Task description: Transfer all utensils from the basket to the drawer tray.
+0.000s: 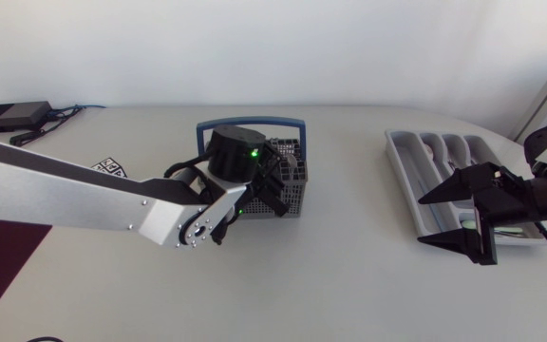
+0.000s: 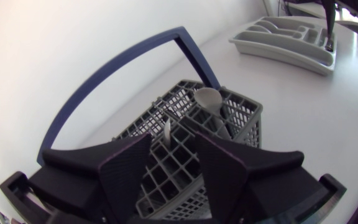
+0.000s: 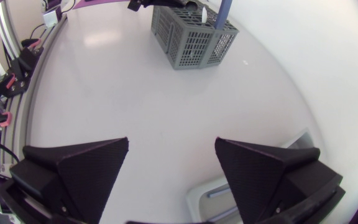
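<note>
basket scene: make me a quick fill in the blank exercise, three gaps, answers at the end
1. The handle of the basket is ___ in colour.
2. The ___ gripper hangs right above the basket.
3. The right gripper, by the drawer tray, has its jaws ___.
Missing words: blue; left; open.

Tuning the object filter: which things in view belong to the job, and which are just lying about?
Job:
basket
spoon in it
thin utensil handle in it
drawer tray
left gripper, open over the basket
right gripper, open

Lying about:
black box with cable
marker tag
</note>
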You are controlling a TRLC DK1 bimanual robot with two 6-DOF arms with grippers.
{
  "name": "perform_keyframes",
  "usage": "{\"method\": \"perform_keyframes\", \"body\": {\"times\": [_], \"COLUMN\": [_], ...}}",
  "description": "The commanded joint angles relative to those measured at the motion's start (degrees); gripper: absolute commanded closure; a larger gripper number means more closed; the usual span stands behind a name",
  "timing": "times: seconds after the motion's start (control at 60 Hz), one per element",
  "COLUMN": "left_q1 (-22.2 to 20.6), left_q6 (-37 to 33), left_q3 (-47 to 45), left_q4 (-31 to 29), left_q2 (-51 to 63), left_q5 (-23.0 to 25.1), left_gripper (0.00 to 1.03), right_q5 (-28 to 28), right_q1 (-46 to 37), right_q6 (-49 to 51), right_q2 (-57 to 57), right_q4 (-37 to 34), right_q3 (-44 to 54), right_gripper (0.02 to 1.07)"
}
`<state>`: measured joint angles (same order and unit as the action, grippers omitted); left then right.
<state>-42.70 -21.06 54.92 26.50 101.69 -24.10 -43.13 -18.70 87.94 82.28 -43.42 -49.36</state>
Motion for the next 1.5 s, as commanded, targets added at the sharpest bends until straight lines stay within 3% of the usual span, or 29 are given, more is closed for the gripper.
{"method": "perform_keyframes", "body": {"times": [0.0,0.5,0.633,0.717,0.933,1.483], "left_q1": [0.42,1.39,1.56,1.65,1.92,1.56], "left_q6": [-1.00,-1.70,-1.70,-1.79,-1.79,-4.25], "left_q3": [0.89,4.94,5.55,5.55,5.20,2.30], "left_q4": [1.10,2.94,3.29,4.08,4.52,6.63], "left_q2": [1.67,6.24,6.94,7.12,7.29,1.32], "left_q5": [-0.34,-0.34,-0.34,-0.34,-0.34,-0.34], "left_gripper": [0.53,0.55,0.63,0.76,0.99,1.00], "right_q5": [-0.46,-0.46,-0.46,-0.46,-0.37,0.07], "right_q1": [0.77,2.35,2.61,2.88,2.97,3.49], "right_q6": [-1.11,-1.54,-1.54,-1.72,-1.63,-1.54], "right_q2": [-0.10,0.69,1.13,1.48,1.48,-0.19], "right_q4": [0.18,2.02,2.37,2.55,3.34,3.43], "right_q3": [1.29,2.43,2.43,2.61,3.57,5.59], "right_gripper": [0.07,0.07,0.07,0.07,0.07,0.07]}}
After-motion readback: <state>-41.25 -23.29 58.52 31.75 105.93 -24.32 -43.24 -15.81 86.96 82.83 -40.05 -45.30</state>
